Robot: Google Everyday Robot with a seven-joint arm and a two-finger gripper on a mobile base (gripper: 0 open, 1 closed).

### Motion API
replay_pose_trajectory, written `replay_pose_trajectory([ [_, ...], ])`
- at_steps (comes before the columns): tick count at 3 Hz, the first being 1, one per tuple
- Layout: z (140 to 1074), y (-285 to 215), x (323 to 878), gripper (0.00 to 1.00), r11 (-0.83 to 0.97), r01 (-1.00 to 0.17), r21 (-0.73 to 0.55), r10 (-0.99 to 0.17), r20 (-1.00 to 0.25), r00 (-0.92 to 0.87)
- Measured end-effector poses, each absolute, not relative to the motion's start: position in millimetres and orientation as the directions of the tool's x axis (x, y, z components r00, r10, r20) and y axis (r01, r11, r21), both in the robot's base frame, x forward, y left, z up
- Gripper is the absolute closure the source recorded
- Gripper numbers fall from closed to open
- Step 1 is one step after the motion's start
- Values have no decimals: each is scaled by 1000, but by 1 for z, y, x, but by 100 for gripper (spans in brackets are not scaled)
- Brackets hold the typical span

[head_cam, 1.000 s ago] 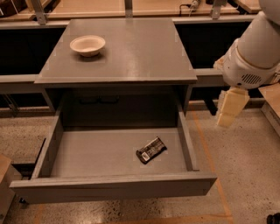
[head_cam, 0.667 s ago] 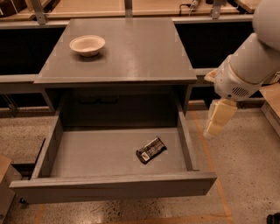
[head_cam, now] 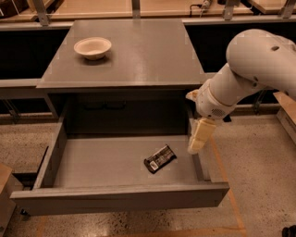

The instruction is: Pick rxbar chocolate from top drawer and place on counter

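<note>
The rxbar chocolate point(head_cam: 160, 158), a dark wrapper with pale stripes, lies flat on the floor of the open top drawer point(head_cam: 115, 196), right of centre. The grey counter point(head_cam: 138, 51) is the cabinet top above the drawer. My gripper point(head_cam: 198, 141) hangs from the white arm over the drawer's right wall, pointing down, a little right of and above the bar, not touching it.
A pale round bowl point(head_cam: 92, 47) sits on the counter's far left. Pale wooden benches point(head_cam: 162, 7) run along the back. A box corner point(head_cam: 4, 190) stands at the left floor edge. Speckled floor lies to the right of the drawer.
The arm has swung left and down, bringing the gripper from outside the cabinet's right side to over the drawer's right wall. The bar and bowl have not moved.
</note>
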State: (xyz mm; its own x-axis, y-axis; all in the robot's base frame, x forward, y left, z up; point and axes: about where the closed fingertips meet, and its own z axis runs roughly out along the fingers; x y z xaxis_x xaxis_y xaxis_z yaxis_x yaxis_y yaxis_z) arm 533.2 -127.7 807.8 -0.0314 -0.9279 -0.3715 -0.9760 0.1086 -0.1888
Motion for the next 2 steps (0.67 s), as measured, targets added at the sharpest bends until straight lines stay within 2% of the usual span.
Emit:
replay_pose_trajectory([
  [2, 792, -129, 529, 0, 92, -979, -181, -935, -355, -22],
])
